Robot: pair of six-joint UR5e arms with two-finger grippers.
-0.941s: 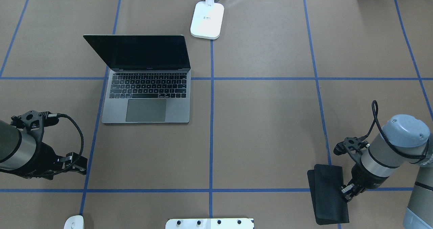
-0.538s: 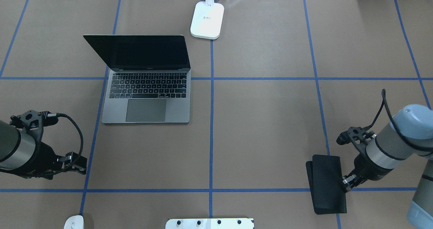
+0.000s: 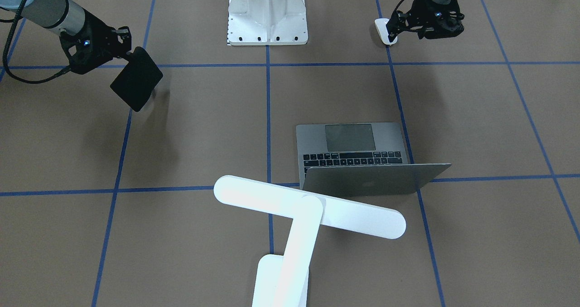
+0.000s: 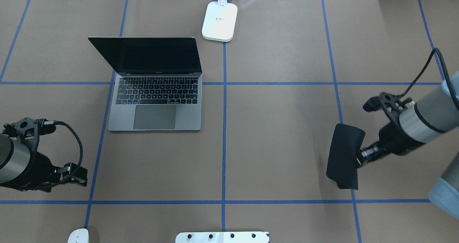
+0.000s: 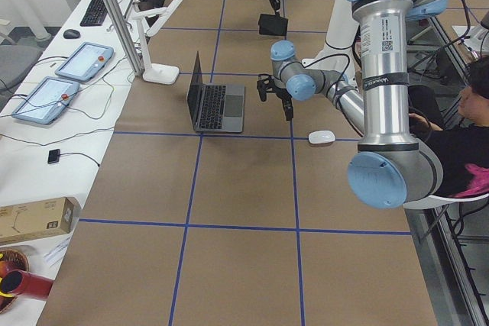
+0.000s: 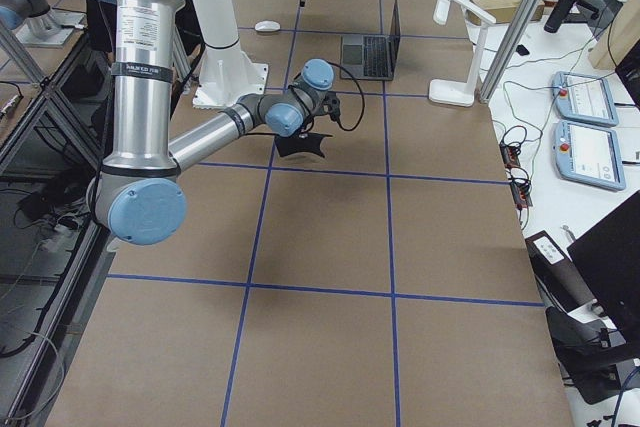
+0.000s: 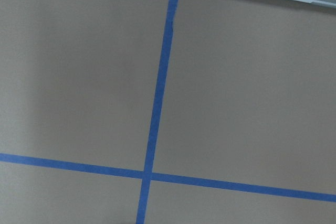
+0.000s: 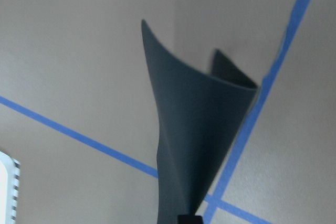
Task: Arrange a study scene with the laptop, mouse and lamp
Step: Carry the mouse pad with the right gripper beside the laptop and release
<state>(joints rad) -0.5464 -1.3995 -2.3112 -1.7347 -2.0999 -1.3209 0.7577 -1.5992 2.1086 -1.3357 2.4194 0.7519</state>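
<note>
Laptop (image 4: pixel 154 103): one, open, at 10 o'clock on the worktop (image 4: pixel 279 128). One lamp (image 4: pixel 219 22) at 12, one mouse (image 4: pixel 78 236) at 7. Right jaws clamp one black pad (image 4: pixel 344 155) at 4; the left jaws are open.

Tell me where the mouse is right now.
In the overhead view the mouse lies at the bottom edge on the robot's left, beside a blue tape line, left of the white pedestal and nearer the robot than the laptop.

Blk pad (image 4: pixel 342 153) — curled, wht pedestal (image 3: pixel 267 12)
</note>
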